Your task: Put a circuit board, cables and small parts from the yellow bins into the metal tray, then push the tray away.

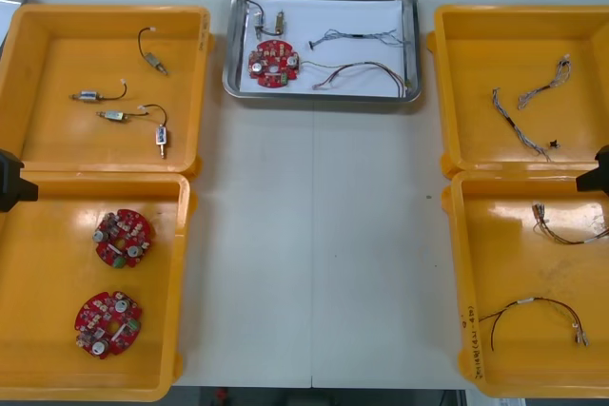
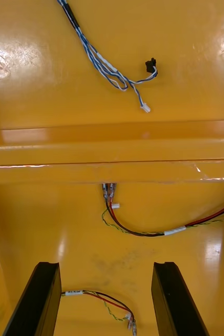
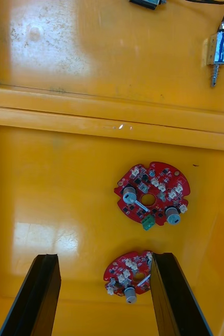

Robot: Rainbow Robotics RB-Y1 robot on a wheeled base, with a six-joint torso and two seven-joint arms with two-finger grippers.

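Tray: metal tray (image 1: 411, 45) sat far-centre on surface (image 1: 314, 235), holding circuit board (image 1: 273, 63), cables (image 1: 354, 67), small metal parts (image 1: 279, 22).
Left pincer (image 3: 104, 257): released, over board bin (image 3: 38, 184).
Right pincer (image 2: 106, 264): released, over cable bin (image 2: 38, 226).
Advice: loading looked done; any push was best made squarely.

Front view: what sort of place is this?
Likely an electronics kitting bench: a light table with yellow bins sorting circuit boards, cables and small metal parts, and a metal tray holding one set of them. The left gripper and right gripper hang open over the near bins.
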